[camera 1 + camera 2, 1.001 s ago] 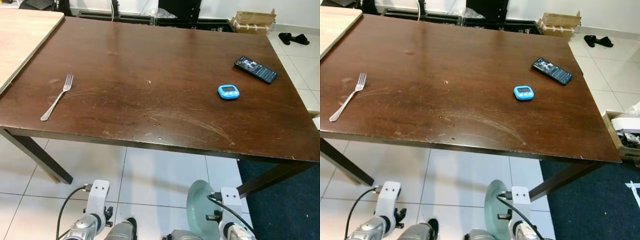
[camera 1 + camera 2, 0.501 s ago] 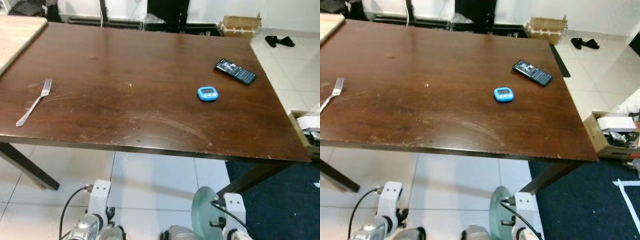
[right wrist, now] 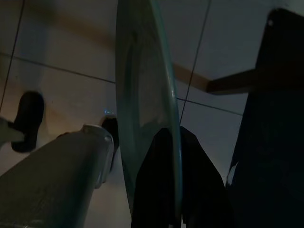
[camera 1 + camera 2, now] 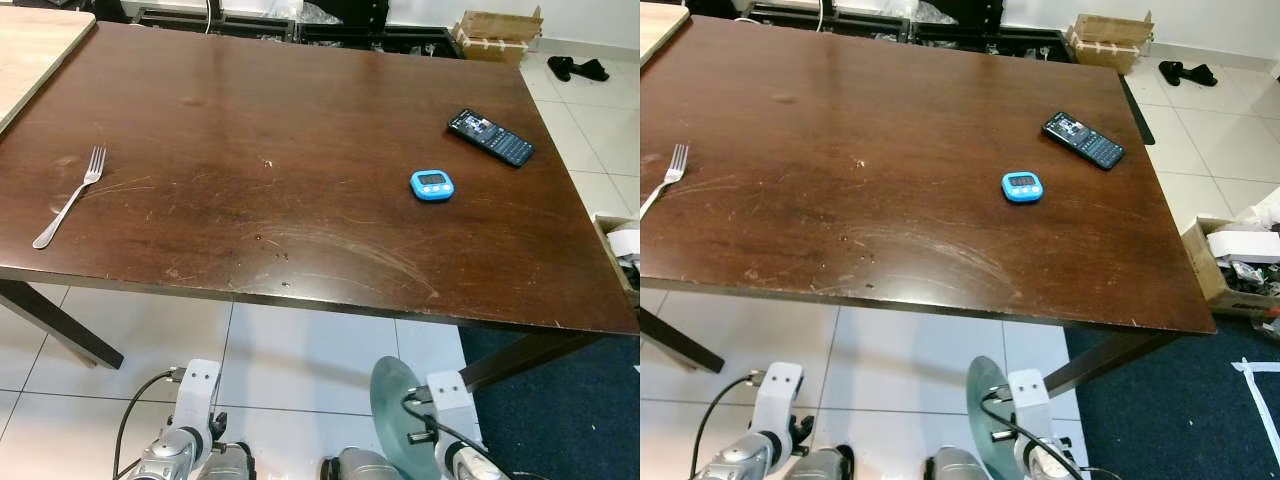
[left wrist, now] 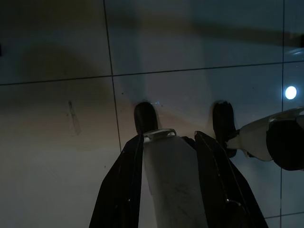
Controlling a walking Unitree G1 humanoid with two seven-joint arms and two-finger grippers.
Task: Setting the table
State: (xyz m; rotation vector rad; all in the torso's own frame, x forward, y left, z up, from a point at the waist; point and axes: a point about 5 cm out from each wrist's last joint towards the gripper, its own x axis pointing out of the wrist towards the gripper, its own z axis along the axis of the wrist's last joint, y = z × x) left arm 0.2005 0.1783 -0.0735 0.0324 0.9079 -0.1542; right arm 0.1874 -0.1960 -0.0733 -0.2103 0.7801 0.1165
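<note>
Right gripper [image 3: 166,137] pinches a pale green glass plate [image 3: 142,109] by its rim, edge-up, low before the table [image 4: 300,230]. Likely rigid, slick, fragile: keep rim grip firm. Left gripper [image 5: 168,137] is open and empty

A: What carries everything here?

B: A dark brown wooden desk [image 4: 300,130], its top scuffed with pale curved scratches near the front edge. It stands on a floor [image 4: 310,355] of white tiles.

A: What lies on it?

B: A silver fork [image 4: 68,197] near the left end, tines pointing away. Over on the right, a small blue timer [image 4: 432,184], and beyond it, toward the far right corner, a black phone [image 4: 490,137] lying at an angle, apart from the timer.

A: Anything beside the desk?

B: A lighter wooden desk [image 4: 35,50] against its far left corner, and dark blue carpet [image 4: 570,410] on the floor at the right.
</note>
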